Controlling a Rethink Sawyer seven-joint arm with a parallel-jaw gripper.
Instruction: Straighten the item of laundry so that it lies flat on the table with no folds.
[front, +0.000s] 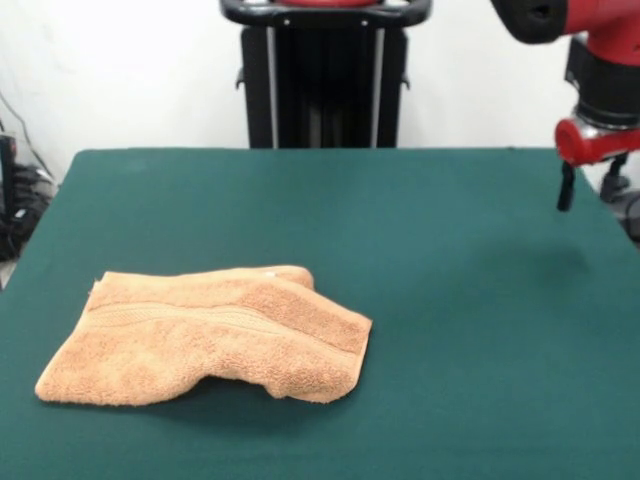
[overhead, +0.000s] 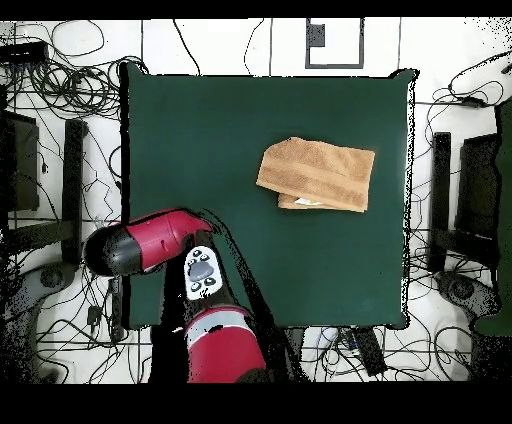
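You have a fluffy, rough-piled terry-cloth towel (front: 205, 335) with a flatter woven band, lying on a matt, felt-like dark green cloth covering the table (front: 450, 330), while the arm's (overhead: 160, 243) red and black shells look like smooth, glossy plastic.

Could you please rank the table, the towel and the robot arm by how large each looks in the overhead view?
1. The table, by far the largest.
2. The robot arm; it is nearer the camera.
3. The towel.
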